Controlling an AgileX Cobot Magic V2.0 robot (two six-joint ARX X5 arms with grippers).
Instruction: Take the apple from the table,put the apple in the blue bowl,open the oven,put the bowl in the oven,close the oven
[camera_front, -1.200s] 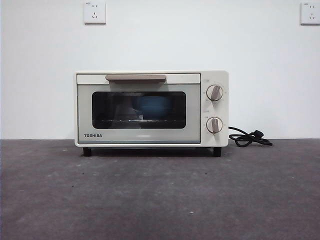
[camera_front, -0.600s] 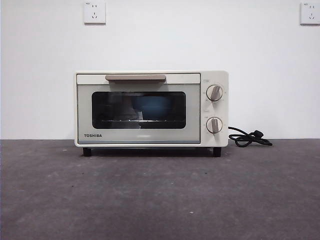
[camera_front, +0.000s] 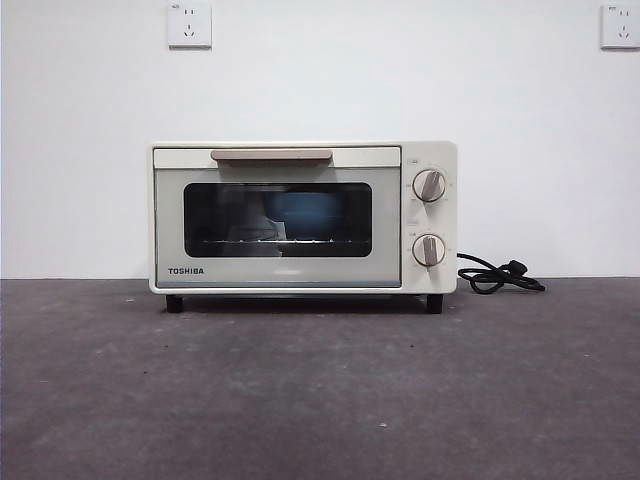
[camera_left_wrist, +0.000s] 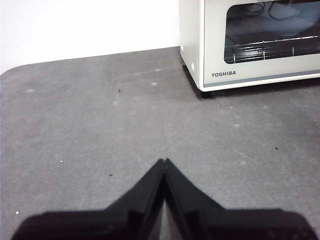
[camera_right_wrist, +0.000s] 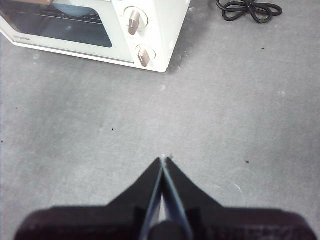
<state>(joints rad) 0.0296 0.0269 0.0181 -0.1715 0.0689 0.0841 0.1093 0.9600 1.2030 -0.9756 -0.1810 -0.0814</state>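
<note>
The cream-white TOSHIBA oven (camera_front: 300, 218) stands at the back of the dark grey table (camera_front: 320, 390) with its glass door shut. Through the glass the blue bowl (camera_front: 300, 212) shows on the wire rack inside. The apple is hidden from view. My left gripper (camera_left_wrist: 164, 161) hangs shut and empty above bare table, well off the oven's (camera_left_wrist: 250, 45) left front corner. My right gripper (camera_right_wrist: 163, 158) is also shut and empty above the table, off the oven's (camera_right_wrist: 100, 30) knob side. Neither arm appears in the front view.
A coiled black cord (camera_front: 495, 277) lies on the table to the right of the oven, seen too in the right wrist view as the cord (camera_right_wrist: 248, 10). Two wall sockets (camera_front: 189, 24) sit on the white wall behind.
</note>
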